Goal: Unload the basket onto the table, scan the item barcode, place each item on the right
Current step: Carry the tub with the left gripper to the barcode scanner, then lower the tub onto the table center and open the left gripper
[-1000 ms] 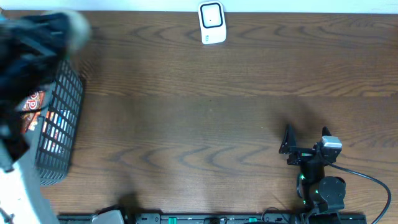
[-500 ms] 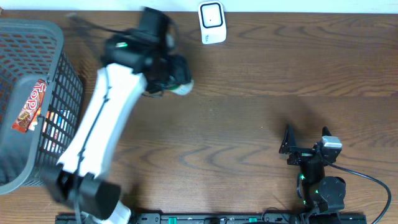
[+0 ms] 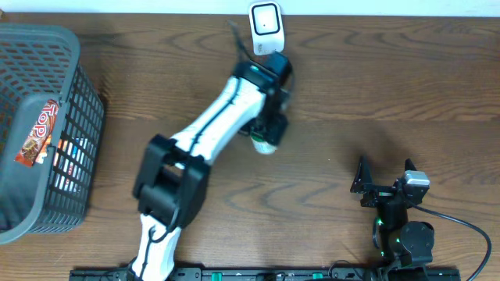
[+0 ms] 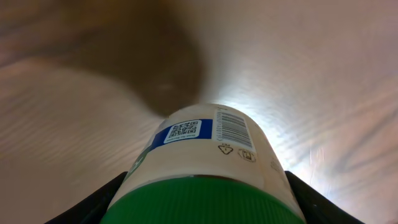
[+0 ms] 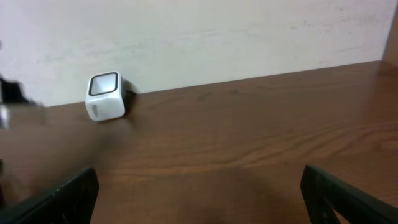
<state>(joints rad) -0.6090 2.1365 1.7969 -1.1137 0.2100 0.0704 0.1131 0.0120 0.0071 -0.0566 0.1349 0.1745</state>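
Observation:
The item is a white bottle with a green cap, held above the table with my left gripper shut on it at the cap end. A barcode and a QR code on a blue label face the left wrist camera. From overhead the bottle hangs under my left gripper, just in front of the white scanner at the table's back edge. My right gripper rests open near the front right with nothing in it. The right wrist view shows the scanner far left of the right gripper.
A grey-blue plastic basket stands at the far left with snack packets inside. My left arm stretches diagonally from the front edge toward the scanner. A cable trails from the right arm's wrist.
My left arm has swung from over the basket rightward across the table, carrying the bottle to a spot just in front of the scanner. The right arm has not moved.

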